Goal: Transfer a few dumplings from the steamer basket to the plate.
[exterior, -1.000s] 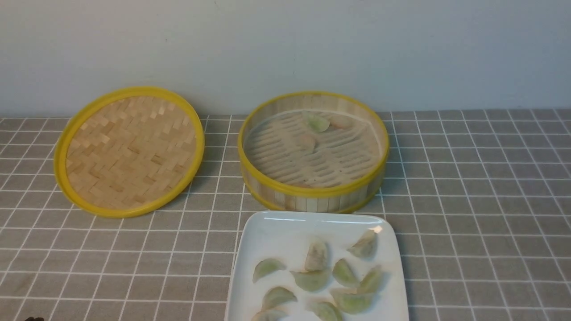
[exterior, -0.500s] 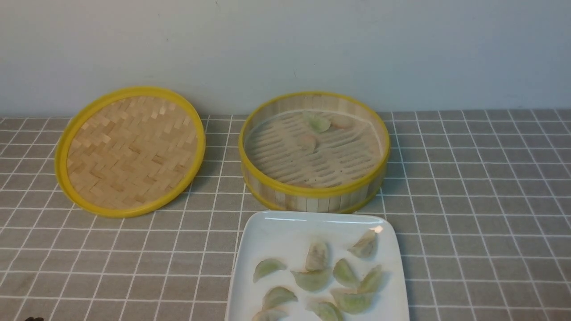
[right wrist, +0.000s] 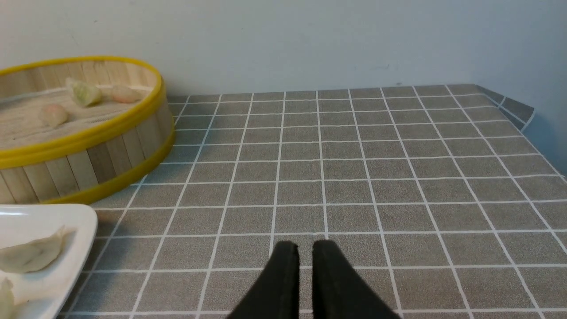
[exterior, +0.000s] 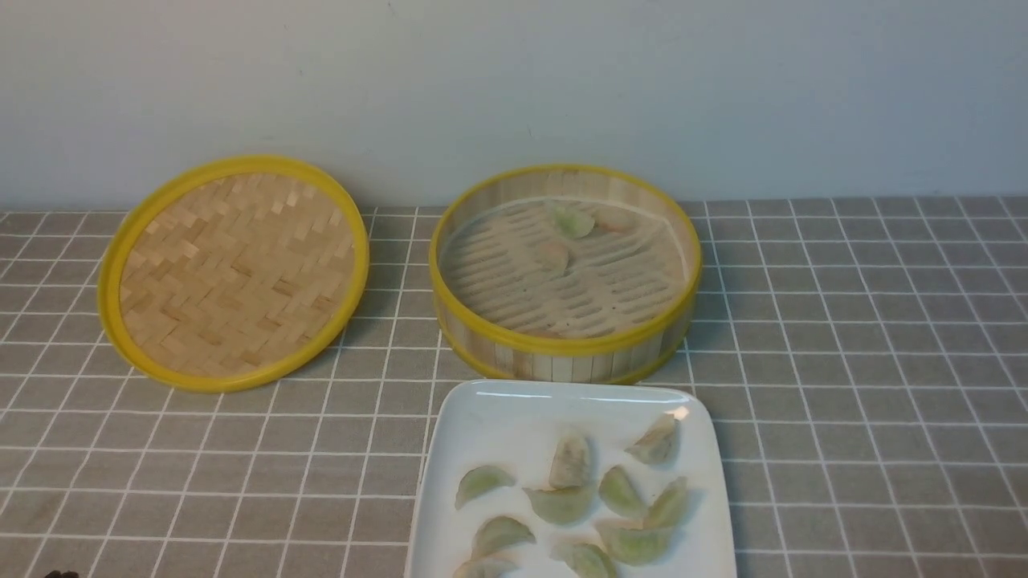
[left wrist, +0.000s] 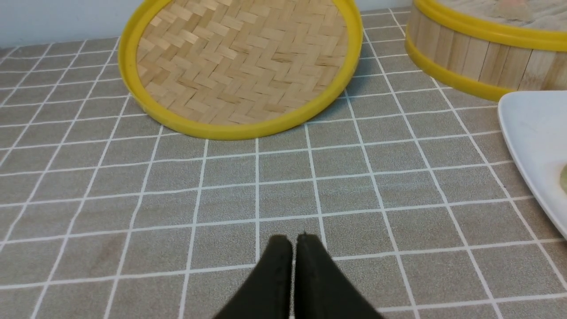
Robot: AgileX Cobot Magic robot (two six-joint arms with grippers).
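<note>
The steamer basket stands at the back middle of the table with three dumplings on its slatted floor: a green one and two paler ones. In front of it lies the white plate with several green dumplings. My left gripper hangs low over the cloth left of the plate, shut and empty. My right gripper hovers over the cloth right of the plate and basket, jaws nearly together with nothing between them. Neither gripper shows in the front view.
The flat woven lid leans at the back left, beside the basket, also in the left wrist view as the lid. A pale wall runs close behind both. The checked cloth's far right corner drops off near the wall.
</note>
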